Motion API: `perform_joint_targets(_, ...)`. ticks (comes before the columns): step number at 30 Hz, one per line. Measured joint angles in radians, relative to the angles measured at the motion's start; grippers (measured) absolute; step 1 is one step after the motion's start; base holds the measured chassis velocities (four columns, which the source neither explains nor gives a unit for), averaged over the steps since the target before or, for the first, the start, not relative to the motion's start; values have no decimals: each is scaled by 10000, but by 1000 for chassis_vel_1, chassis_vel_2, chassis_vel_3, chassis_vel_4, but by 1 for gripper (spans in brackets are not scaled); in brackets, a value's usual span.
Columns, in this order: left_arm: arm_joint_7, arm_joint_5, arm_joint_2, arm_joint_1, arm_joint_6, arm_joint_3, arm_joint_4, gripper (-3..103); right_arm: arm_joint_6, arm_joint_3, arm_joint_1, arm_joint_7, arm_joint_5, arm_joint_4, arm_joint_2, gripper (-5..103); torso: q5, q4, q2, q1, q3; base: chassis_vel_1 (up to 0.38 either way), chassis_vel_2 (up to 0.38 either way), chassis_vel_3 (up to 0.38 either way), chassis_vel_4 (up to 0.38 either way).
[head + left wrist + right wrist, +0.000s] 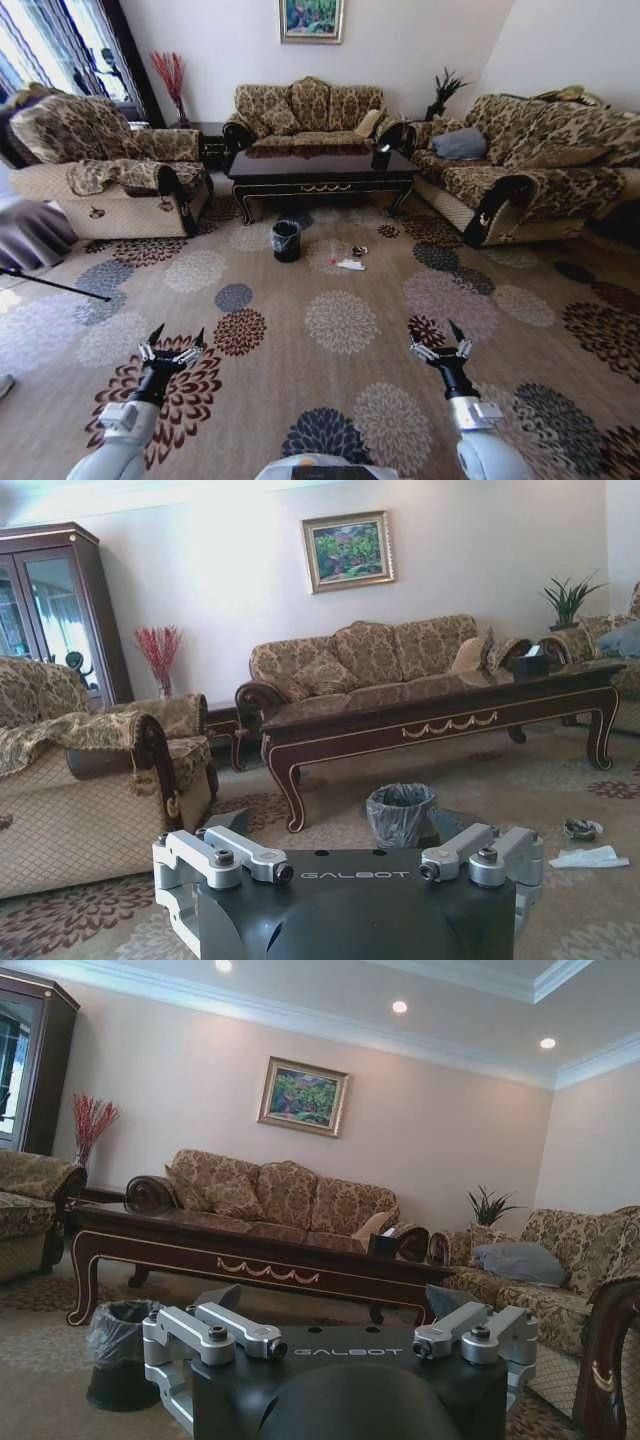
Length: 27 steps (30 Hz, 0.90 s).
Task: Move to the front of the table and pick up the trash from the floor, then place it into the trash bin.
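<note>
Both grippers, left (172, 343) and right (440, 338), hang low over the carpet (340, 320) with fingers spread wide and nothing held. Well ahead, the trash (351, 262) lies on the carpet just in front of the table (320, 168), beside the bin (286, 240).

Handling, as judged: the white paper looks light and soft and should crush under a pinch; the small wrapper seems slippery, so take it at a raised fold.

Left wrist view shows paper (590, 857) and wrapper (578, 828) as 2 separate pieces. Right wrist view adds the ceiling lights (400, 1006).
</note>
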Motion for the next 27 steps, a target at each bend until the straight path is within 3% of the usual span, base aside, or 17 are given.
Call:
perform_joint_targets(10,-85,-117,-199,-10,130,36,-3,100,-156,32,-52,400,-457,71,-21,100,0,0,-433,-174,-259,0,0,0,0)
perform_joint_targets(27,-220,-272,-274,-169,413,62,160,100,37,-47,-42,420,-211,-237,83,100,0,0,-1144,-456,-684,0,0,0,0)
